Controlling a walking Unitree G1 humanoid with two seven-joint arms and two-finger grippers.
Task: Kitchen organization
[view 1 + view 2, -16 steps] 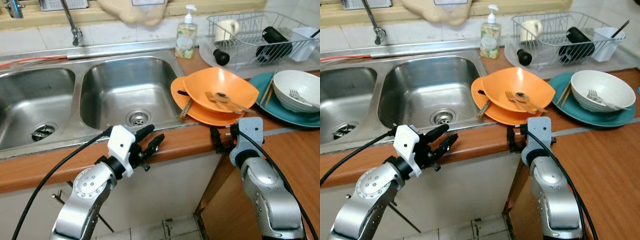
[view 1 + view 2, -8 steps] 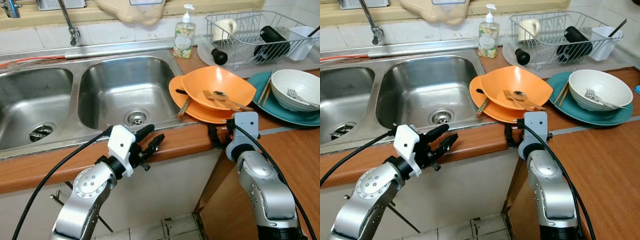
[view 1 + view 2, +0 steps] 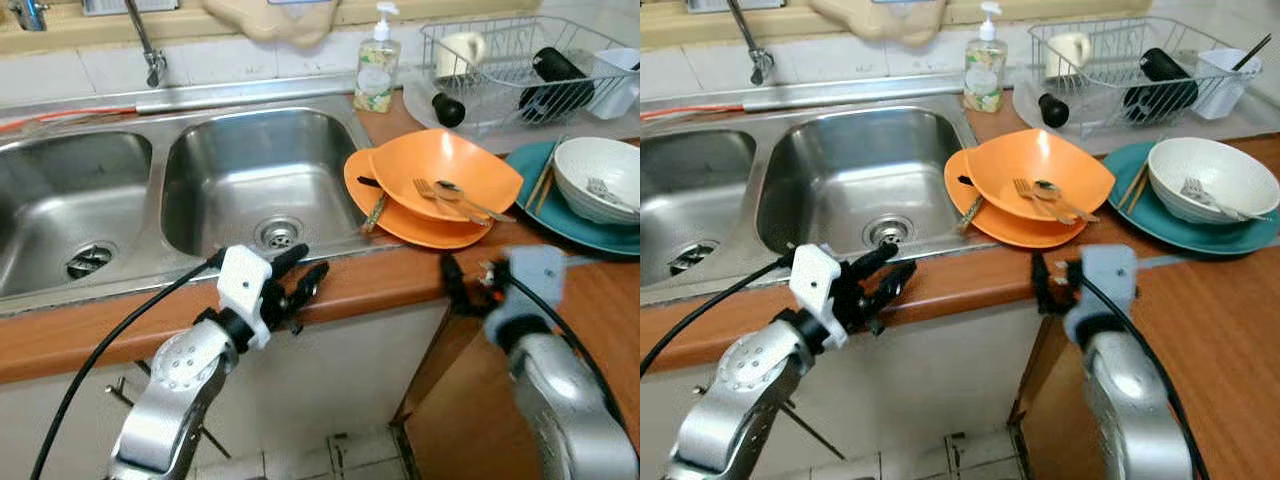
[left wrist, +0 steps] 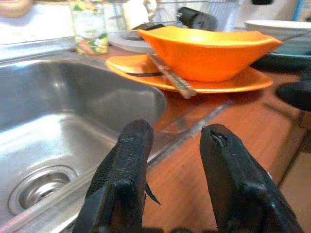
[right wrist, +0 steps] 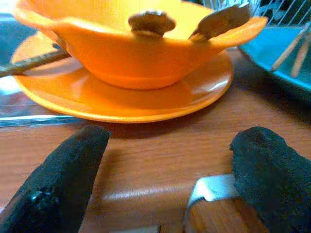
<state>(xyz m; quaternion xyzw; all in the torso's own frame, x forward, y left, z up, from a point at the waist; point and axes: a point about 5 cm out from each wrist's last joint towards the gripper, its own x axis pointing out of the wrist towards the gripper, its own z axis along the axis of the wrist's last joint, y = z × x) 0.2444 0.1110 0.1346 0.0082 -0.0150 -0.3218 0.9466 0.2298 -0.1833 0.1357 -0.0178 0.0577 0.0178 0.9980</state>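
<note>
Steel double sink (image 3: 255,175) set in a wooden bench (image 3: 380,280), tap (image 3: 148,50) behind it.

Head views:
- Orange bowl (image 3: 445,180) on an orange plate (image 3: 400,222), at the bench's front just right of the sink; a fork (image 3: 432,194) and a spoon (image 3: 462,197) lie in the bowl, a brown-handled utensil (image 3: 373,213) rests on the plate's left rim
- White bowl (image 3: 598,180) with a fork in it, on a teal plate (image 3: 545,205), right of the orange set; chopsticks (image 3: 543,178) on the teal plate
- Soap bottle (image 3: 377,62) at the sink's rear right corner
- Wire rack (image 3: 520,65) at the back right, holding a mug (image 3: 462,48), a black bottle (image 3: 560,70) and a white holder (image 3: 622,82)
- Left tool (image 3: 305,280) over the bench's front edge before the right basin, fingers apart, holding nothing
- Right tool (image 3: 455,285), blurred, at the bench edge just short of the orange plate

Left wrist view:
- Two black fingers (image 4: 129,165) spread, nothing between them
- Sink basin (image 4: 58,126) and drain (image 4: 36,187) beyond, on one side
- Orange bowl (image 4: 204,51) on its plate (image 4: 233,82) farther off, the brown utensil (image 4: 170,77) leaning over the plate rim
- Soap bottle (image 4: 90,26) behind

Right wrist view:
- Two black fingers (image 5: 63,174) wide apart, bare bench (image 5: 160,160) between them
- Orange plate (image 5: 146,99) close ahead with the bowl (image 5: 126,48) on it, not touched
- Two utensil ends over the bowl's rim
- Teal plate (image 5: 277,58) off to one side
</note>
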